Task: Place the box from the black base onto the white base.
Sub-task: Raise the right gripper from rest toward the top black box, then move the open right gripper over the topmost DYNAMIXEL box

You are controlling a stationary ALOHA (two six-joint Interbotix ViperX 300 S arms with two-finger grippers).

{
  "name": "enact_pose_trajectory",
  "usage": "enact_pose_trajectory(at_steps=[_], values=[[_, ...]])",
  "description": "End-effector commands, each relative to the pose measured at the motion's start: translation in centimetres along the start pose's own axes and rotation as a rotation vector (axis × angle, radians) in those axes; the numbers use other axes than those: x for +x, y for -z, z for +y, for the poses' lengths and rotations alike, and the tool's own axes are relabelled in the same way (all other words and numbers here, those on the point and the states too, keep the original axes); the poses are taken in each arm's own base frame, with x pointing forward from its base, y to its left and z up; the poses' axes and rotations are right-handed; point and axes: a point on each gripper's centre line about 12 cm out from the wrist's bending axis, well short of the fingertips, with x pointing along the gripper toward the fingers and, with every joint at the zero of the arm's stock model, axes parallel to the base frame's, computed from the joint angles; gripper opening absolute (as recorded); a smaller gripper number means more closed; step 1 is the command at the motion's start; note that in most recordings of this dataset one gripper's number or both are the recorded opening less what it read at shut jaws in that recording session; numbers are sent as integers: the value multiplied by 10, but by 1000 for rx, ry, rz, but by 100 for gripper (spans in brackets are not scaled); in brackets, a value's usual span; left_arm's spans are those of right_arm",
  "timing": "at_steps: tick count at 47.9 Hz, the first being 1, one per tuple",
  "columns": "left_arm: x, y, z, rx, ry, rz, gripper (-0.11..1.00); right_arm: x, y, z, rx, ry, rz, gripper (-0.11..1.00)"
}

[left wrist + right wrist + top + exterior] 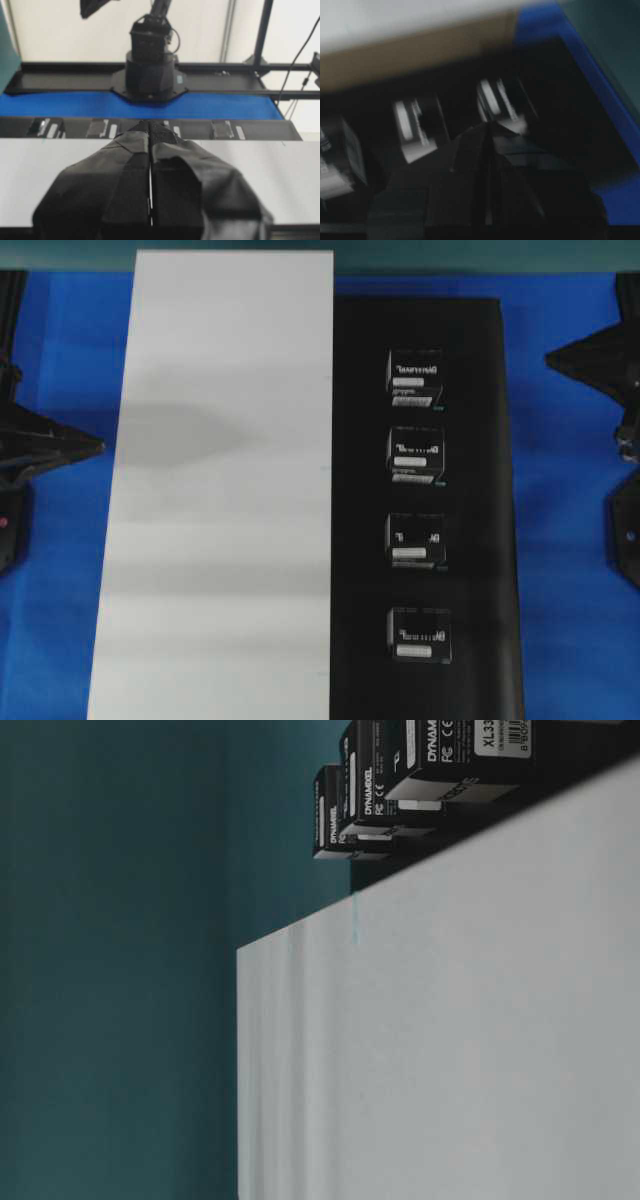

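Blue cloth [570, 540] over the table, bearing two long panels laid side by side, long edges touching, both running from near edge to far edge of the overhead view. White base [220, 500] on the left, bare. Black base [480, 490] on the right, carrying four look-alike boxes in a single column along its length, well apart from one another, none touching the white base.

Left arm at the left margin of the overhead view, beside the white base; left pincer [150, 131] level, aimed across the white panel toward the row of boxes, tips pressed together with only a hairline seam between them, holding nothing. Right arm at the right margin, off the black base; right pincer [487, 127] angled down toward the black panel, blurred in its wrist view, tips pressed together, empty, its tip in front of one box.

Box [415, 376] farthest up the column, upright on the black base, printed face up, lettering and white label strip running across the panel's width; near-square top, so long axis not discernible. Nothing lying between the boxes and the white base.
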Motion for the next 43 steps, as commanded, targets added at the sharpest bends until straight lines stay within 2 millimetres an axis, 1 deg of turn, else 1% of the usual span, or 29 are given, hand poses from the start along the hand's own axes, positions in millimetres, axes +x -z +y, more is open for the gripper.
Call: enact_pose_trajectory(at_steps=[1,5,8,13,20,26,31,35,36,43], values=[[-2,-14,0,3,-2,-25,-6,1,-2,-7,-20,22,85,4],[-5,-15,1,2,-4,-25,-6,7,-5,-14,-44,36,144,5],[-6,-17,1,0,-5,-26,-6,15,-9,-19,-55,45,183,5],[-7,-17,2,2,-9,-24,-6,36,-14,-32,-74,55,262,7],[-7,-17,2,2,-9,-23,-6,63,-16,-46,-114,29,378,13],[-7,-17,2,2,-10,-23,-6,81,-22,-48,-170,-54,424,20],[-7,-17,2,2,-10,-23,-6,92,-25,-49,-205,-124,448,30],[-7,-17,2,2,-12,-23,-6,102,-25,-48,-203,-188,476,43],[-7,-17,2,2,-10,-23,-6,105,-25,-48,-200,-201,485,47],[-7,-17,2,1,-10,-23,-6,121,-18,-49,-189,-247,552,85]])
